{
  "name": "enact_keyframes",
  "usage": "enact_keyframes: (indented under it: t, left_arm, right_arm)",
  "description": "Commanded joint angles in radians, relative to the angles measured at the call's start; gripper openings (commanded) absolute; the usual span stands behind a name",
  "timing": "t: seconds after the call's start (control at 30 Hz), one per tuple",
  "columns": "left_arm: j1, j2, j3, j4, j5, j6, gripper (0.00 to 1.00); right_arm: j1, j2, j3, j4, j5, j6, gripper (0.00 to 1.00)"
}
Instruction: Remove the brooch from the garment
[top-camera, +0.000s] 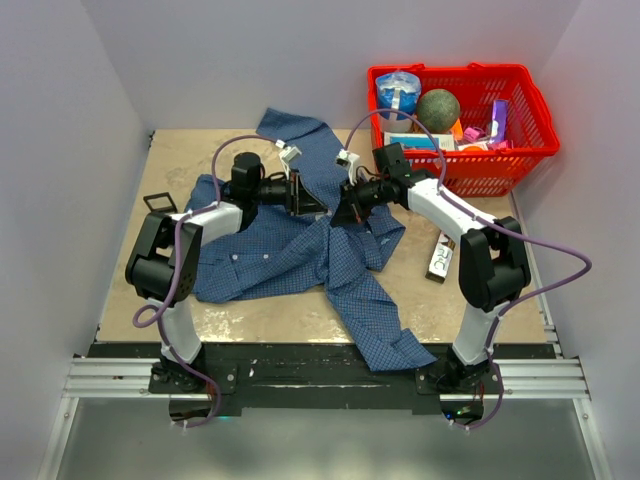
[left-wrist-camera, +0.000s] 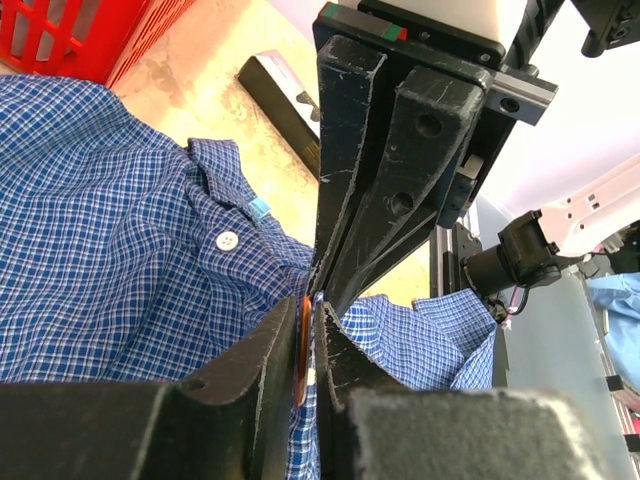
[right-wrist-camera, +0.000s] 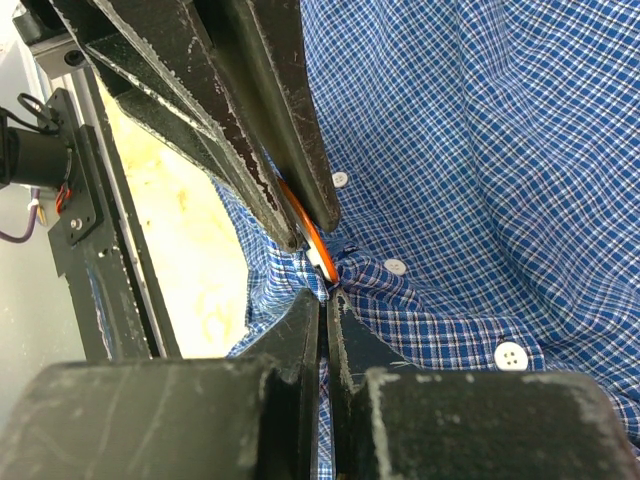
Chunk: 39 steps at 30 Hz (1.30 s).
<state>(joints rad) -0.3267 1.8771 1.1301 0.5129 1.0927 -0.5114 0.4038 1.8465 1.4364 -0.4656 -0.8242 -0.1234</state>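
- Left pincer (left-wrist-camera: 308, 308), pointing toward 3 o'clock, is clamped on the tiny orange-brown round brooch (left-wrist-camera: 302, 350).
- Right pincer (right-wrist-camera: 322, 300), pointing toward 9 o'clock, is closed, pinching the blue fine-checked shirt (top-camera: 270, 250) just beside the brooch.
- The shirt lies crumpled on the tan counter (top-camera: 180, 160).

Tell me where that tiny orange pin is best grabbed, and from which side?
Pinch the brooch across its two flat faces, coming edge-on from the left: it is a thin disc standing off the garment. The left gripper does so; the right gripper pinches cloth beside it.
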Motion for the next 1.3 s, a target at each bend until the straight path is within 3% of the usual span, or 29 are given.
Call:
enact_keyframes:
  t: [0.0, 0.07, 0.13, 0.23, 0.27, 0.33, 0.43, 0.47, 0.63, 1.27]
  left_arm:
    - [0.008, -0.016, 0.03, 0.061, 0.01, -0.015, 0.17]
    - [0.008, -0.015, 0.03, 0.064, 0.012, -0.015, 0.12]
    - [0.008, -0.013, 0.028, 0.065, 0.009, -0.016, 0.0]
    - [0.008, -0.013, 0.02, 0.059, -0.002, -0.016, 0.0]
    - [0.008, -0.016, 0.013, 0.056, -0.005, -0.018, 0.0]
    - [0.008, -0.024, 0.004, 0.059, -0.011, -0.021, 0.0]
    - [0.008, -0.029, -0.007, 0.068, -0.017, -0.032, 0.0]
    - [0.008, -0.03, -0.009, 0.07, -0.02, -0.032, 0.0]
    - [0.008, -0.03, -0.009, 0.07, -0.025, -0.038, 0.0]
    - [0.006, -0.03, -0.009, 0.084, -0.031, -0.07, 0.0]
  right_arm:
    - [0.004, 0.008, 0.053, -0.001, -0.007, -0.005, 0.0]
    - [0.004, 0.008, 0.053, -0.004, -0.009, -0.005, 0.0]
    - [0.004, 0.01, 0.055, -0.005, -0.009, -0.005, 0.0]
    - [0.003, 0.007, 0.061, -0.008, -0.009, -0.005, 0.01]
    - [0.003, 0.007, 0.068, -0.016, -0.019, -0.012, 0.08]
    - [-0.011, -0.004, 0.07, -0.013, -0.05, 0.008, 0.4]
    - [-0.033, -0.006, 0.053, 0.069, -0.111, 0.115, 0.56]
    - [-0.033, -0.003, 0.056, 0.085, -0.11, 0.152, 0.58]
    - [-0.028, 0.02, 0.062, 0.134, -0.13, 0.214, 0.56]
    - [-0.007, 0.048, 0.061, 0.151, -0.067, 0.243, 0.36]
